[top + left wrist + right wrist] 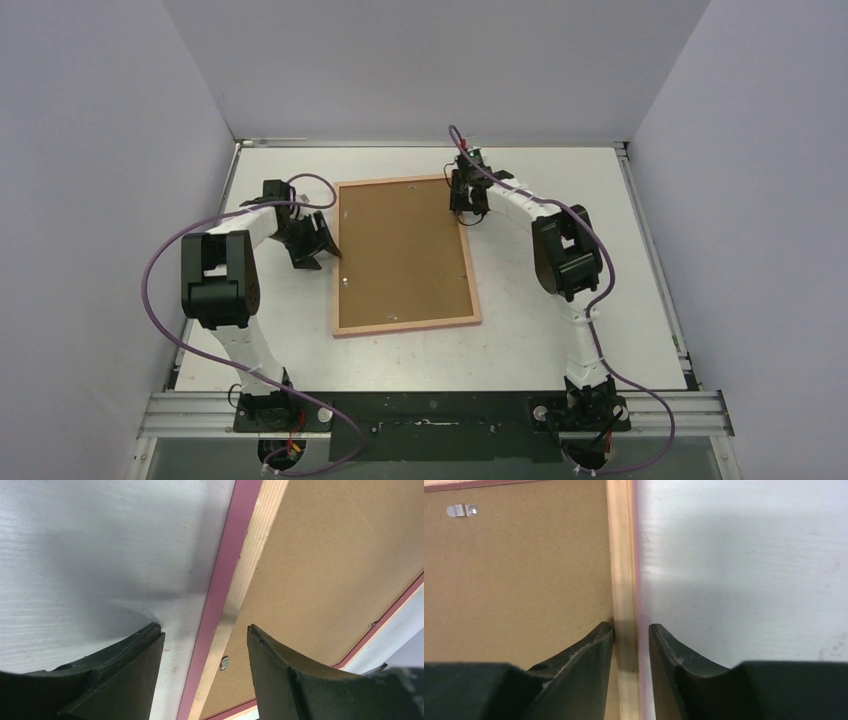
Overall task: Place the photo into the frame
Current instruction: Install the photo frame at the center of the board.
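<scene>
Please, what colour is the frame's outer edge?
Pink; the frame shows it best in the left wrist view.

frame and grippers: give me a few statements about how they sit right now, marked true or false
1. The frame lies back up, its brown backing showing. True.
2. The photo lies beside the frame. False: no photo is in view.
3. The left gripper is open, astride the frame's left edge. True.
4. The right gripper hovers over the backing's middle. False: it is closed on the frame's right edge, near the far corner.
</scene>
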`<control>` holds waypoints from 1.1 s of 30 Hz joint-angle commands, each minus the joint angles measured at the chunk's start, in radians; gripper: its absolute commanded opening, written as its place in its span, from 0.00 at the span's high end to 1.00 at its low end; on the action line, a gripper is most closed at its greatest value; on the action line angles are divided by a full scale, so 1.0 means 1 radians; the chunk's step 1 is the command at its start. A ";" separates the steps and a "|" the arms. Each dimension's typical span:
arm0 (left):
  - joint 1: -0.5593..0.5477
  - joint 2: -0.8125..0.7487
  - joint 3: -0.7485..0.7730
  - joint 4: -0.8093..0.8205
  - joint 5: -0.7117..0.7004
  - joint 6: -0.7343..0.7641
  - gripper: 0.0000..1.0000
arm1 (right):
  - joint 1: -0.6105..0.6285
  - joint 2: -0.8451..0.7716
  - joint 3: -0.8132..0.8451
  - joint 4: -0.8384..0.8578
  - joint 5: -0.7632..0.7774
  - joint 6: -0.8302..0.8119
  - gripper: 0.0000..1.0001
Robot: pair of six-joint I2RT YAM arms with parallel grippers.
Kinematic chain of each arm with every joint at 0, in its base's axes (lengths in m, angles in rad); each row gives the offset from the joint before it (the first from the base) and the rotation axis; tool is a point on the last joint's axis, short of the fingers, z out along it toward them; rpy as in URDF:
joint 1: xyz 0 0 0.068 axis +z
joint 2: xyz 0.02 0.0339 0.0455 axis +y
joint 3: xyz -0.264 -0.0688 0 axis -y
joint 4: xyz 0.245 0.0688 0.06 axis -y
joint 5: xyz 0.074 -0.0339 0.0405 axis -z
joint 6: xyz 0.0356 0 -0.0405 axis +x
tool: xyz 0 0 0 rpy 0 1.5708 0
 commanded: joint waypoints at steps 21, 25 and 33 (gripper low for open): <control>-0.002 -0.133 -0.168 0.132 0.029 -0.074 0.54 | 0.146 -0.434 -0.405 0.249 -0.416 0.511 0.57; -0.009 -0.143 -0.221 0.173 0.059 -0.095 0.71 | 0.246 -0.348 -0.361 0.254 -0.441 0.552 0.63; -0.016 -0.146 -0.242 0.189 0.074 -0.104 0.95 | 0.358 -0.235 -0.341 0.306 -0.406 0.630 0.74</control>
